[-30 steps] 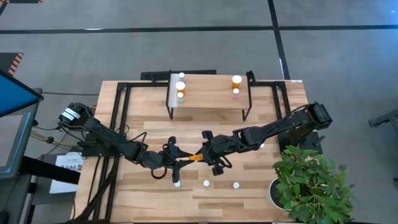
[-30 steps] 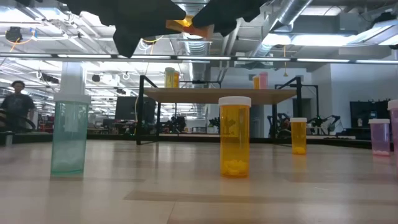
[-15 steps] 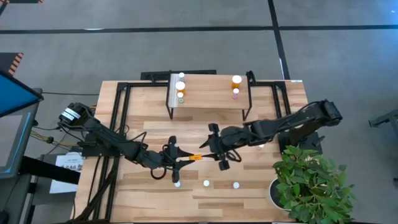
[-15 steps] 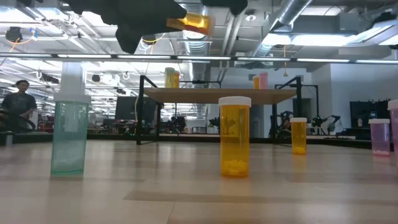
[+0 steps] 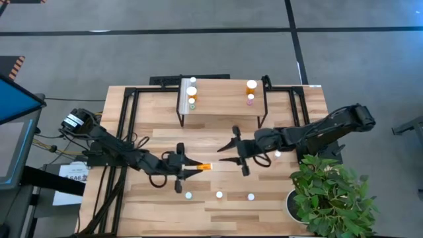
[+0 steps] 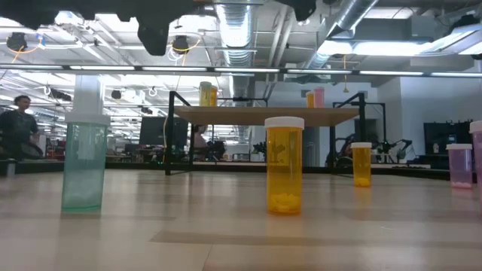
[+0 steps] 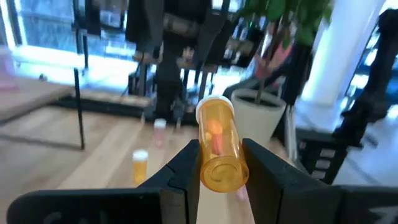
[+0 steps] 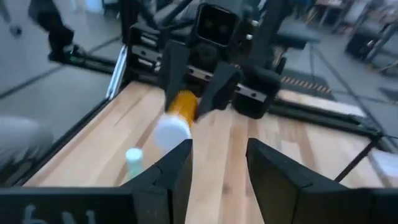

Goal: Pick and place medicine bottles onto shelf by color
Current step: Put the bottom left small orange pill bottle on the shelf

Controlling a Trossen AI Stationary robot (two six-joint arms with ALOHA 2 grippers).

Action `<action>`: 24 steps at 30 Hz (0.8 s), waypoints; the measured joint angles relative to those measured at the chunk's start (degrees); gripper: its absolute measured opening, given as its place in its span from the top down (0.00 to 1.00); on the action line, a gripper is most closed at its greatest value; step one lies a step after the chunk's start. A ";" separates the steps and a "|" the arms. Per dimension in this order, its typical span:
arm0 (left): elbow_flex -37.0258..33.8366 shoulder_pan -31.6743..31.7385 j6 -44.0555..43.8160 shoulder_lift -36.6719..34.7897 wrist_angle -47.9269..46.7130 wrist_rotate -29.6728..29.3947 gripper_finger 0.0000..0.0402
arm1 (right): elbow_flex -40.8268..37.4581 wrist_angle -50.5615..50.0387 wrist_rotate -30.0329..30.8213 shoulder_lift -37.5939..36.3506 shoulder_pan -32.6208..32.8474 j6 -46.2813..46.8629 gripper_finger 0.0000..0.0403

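Left tool [image 5: 193, 167]: squeezed shut on an orange bottle [image 5: 204, 167], up above the middle of the counter [image 5: 291, 192]. The bottle lies sideways between the two dark fingers [image 7: 180, 174], with its white cap pointing away toward the right arm.
Right tool [image 5: 232, 149]: fingers spread apart, holding nothing. It hangs near the orange bottle's cap but does not touch it. It is between the shelf and the front of the counter.
Held bottle in the right wrist view: the orange bottle [image 8: 177, 112] sticks out of the left tool [image 8: 199, 90], cap first.
Shelf [image 5: 221, 99]: stands at the back of the counter on thin black legs. Three bottles [image 5: 192, 91] sit by its left end. An orange one [image 5: 251, 85] and a small pink one [image 5: 250, 100] sit by its right end.
Front of counter: three bottles stand in a row, seen as white caps from above [image 5: 219, 195]. In the low view they are a green bottle [image 6: 83, 162], an orange bottle [image 6: 284, 165] and a pink bottle [image 6: 458, 164]. A smaller orange bottle [image 6: 361, 163] stands farther back.
Plant [image 5: 330, 192]: a green leafy plant in a pot at the counter's right front corner.
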 joint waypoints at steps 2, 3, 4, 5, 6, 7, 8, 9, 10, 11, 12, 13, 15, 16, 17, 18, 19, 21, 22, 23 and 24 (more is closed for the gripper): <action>-2.21 0.02 1.37 -0.06 6.24 0.71 0.80 | -2.90 5.54 -0.04 -0.25 -0.66 0.03 0.57; -3.30 0.08 2.03 -0.07 8.99 0.90 0.80 | -4.10 8.68 -0.18 -0.25 -0.88 0.05 0.57; -4.48 0.22 2.43 -0.07 11.63 1.01 0.80 | -5.07 11.52 -0.87 -0.25 -1.21 0.05 0.57; -5.67 0.38 2.49 -0.07 14.20 1.08 0.80 | -5.87 14.38 -1.61 -0.23 -1.56 0.04 0.58; -6.70 0.67 2.50 -0.07 16.43 1.26 0.80 | -6.46 17.10 -2.35 0.06 -1.86 0.05 0.58; -7.75 1.01 2.51 -0.07 18.61 1.41 0.79 | -6.92 19.74 -3.08 0.60 -2.16 0.05 0.58; -8.80 1.31 2.49 -0.07 20.91 1.62 0.79 | -7.39 21.13 -3.92 0.81 -2.39 0.05 0.57; -9.70 1.66 2.49 -0.07 22.89 1.93 0.78 | -7.83 22.33 -4.69 0.87 -2.64 0.05 0.57; -10.39 2.02 2.50 -0.07 24.32 2.51 0.78 | -7.89 23.53 -5.28 0.92 -2.88 0.05 0.57; -10.90 2.36 2.50 -0.07 25.43 2.91 0.77 | -7.74 25.25 -5.75 1.45 -3.08 0.04 0.56; -11.49 2.66 2.53 -0.04 26.76 3.10 0.77 | -7.54 27.35 -5.91 2.25 -3.37 0.05 0.56; -11.90 3.03 2.81 -0.04 28.21 3.68 0.77 | -7.61 28.12 -5.91 2.71 -3.62 0.07 0.56; -12.04 4.01 3.55 -0.04 30.00 5.18 0.77 | -7.93 30.04 -5.95 3.38 -3.86 0.05 0.55; -12.07 4.49 3.75 -0.04 30.21 6.01 0.77 | -7.43 32.78 -5.97 4.49 -4.04 0.04 0.55; -12.13 4.95 3.83 -0.02 30.72 6.89 0.77 | -7.19 34.64 -5.95 5.29 -4.35 0.08 0.55; -12.15 5.48 3.92 0.00 32.04 8.02 0.77 | -7.45 35.12 -5.97 5.58 -4.69 0.29 0.55; -12.13 6.08 3.93 -0.05 33.43 9.21 0.77 | -7.58 36.14 -6.03 6.08 -4.95 0.50 0.54; -12.11 7.09 3.90 -0.01 34.22 11.11 0.77 | -6.90 39.36 -5.98 7.94 -5.48 0.69 0.54; -12.15 7.52 3.91 0.02 34.85 12.03 0.77 | -6.92 40.25 -5.95 8.24 -5.68 0.83 0.53; -12.11 7.93 3.89 -0.01 35.77 13.00 0.77 | -6.94 41.19 -5.97 8.50 -5.94 1.34 0.53; -11.98 8.30 3.89 -0.06 35.98 13.59 0.77 | -6.38 42.09 -5.95 9.12 -6.12 1.59 0.52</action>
